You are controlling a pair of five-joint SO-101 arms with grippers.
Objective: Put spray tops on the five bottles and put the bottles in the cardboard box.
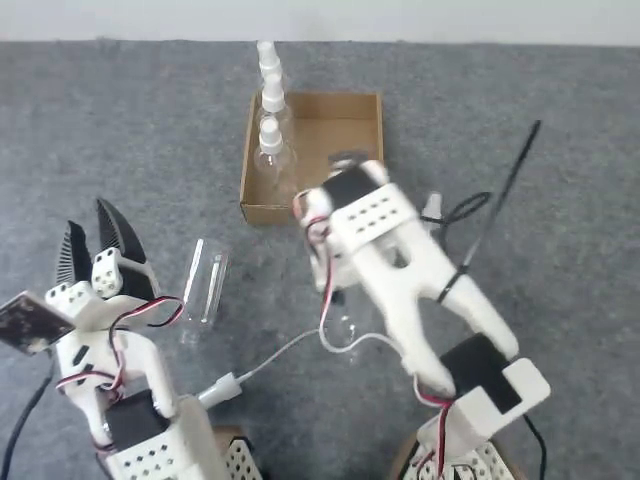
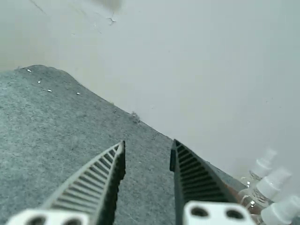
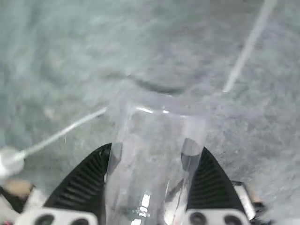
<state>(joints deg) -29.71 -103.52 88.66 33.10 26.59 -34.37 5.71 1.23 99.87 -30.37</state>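
Bottle [image 3: 159,131] with no top is gripped in the right end effector [image 3: 153,152]; three capped bottles [image 1: 272,140] stand by the left wall of the cardboard box [image 1: 350,115], upper centre. A bare bottle [image 1: 205,280] lies left of centre on the surface [image 1: 560,90]. Left end effector [image 1: 100,245] is part open and empty; the step looks like capping, so next it likely fetches the spray top [image 1: 228,386] at lower centre and feeds its tube into the held neck.

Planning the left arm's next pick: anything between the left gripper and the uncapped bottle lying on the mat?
Nothing visible. Only bare grey mat lies between the open left gripper and the lying bottle. The loose spray top with its tube sits nearer the arm bases, off that line.
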